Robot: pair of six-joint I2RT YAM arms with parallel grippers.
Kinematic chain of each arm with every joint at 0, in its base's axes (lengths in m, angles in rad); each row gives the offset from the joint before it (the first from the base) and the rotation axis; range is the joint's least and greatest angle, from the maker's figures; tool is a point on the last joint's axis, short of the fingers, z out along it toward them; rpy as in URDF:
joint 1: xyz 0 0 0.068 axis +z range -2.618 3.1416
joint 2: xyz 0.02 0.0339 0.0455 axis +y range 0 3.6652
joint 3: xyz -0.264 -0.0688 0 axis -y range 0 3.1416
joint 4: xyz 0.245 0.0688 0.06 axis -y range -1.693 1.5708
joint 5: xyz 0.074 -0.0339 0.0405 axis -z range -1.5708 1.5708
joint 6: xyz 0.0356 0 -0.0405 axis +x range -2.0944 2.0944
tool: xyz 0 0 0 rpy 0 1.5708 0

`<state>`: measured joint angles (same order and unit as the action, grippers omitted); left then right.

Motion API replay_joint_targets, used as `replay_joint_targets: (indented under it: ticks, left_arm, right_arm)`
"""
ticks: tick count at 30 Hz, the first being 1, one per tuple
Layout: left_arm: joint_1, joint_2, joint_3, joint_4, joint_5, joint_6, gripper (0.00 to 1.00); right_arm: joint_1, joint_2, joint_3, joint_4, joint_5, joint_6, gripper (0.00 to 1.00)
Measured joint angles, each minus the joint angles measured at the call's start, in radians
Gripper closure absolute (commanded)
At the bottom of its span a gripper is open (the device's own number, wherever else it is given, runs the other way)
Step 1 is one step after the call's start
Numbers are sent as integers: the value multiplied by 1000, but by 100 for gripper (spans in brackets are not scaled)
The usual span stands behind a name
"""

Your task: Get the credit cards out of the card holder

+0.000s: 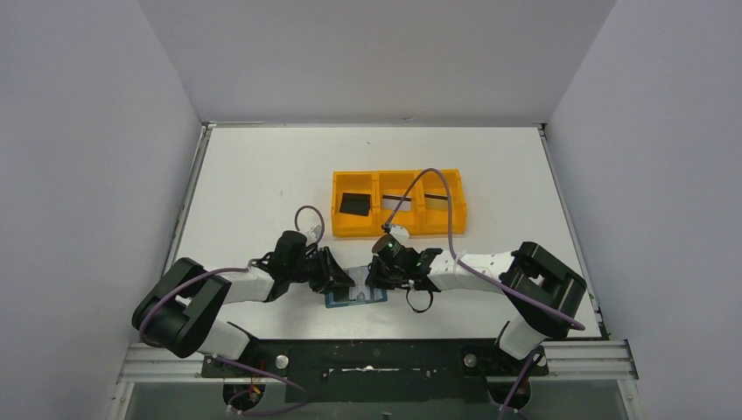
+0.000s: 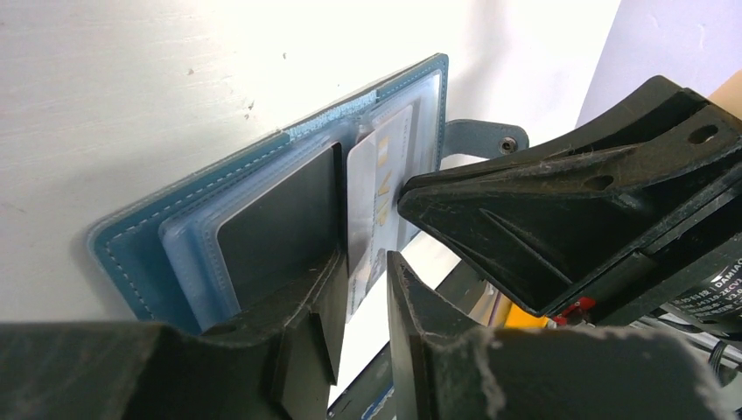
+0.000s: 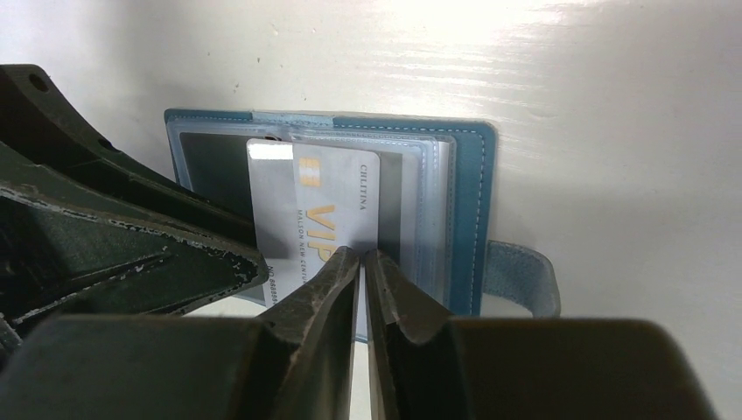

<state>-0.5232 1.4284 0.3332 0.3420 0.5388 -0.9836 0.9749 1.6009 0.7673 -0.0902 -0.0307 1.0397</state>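
Unless your narrowly parted left gripper pins the card holder, your right gripper, seemingly pinching the silver card, could drag both.

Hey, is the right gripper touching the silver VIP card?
Touching. The left wrist view shows the tip of the right gripper resting against the face of the silver card, with no gap visible between them.

**Table surface: two items lying on it**

The white table is carrying two things directly. An orange tray with three compartments is sitting around mid-table, toward the far side. The teal card holder is lying opened flat closer to the near edge, apart from the tray. Its pocketed inner faces are facing up and its snap tab is sticking out on one side.
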Motion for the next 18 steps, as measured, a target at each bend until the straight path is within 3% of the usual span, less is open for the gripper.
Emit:
replay_joint_targets:
  ticks: [10,18]
  left_arm:
    - [-5,16,-18,37,-19,-29,100]
    - [-4,-18,4,-49,-41,16,100]
  right_arm:
    - [-7,1,-3,0,-9,-5,92]
    - [-20,6,-8,8,-21,24,94]
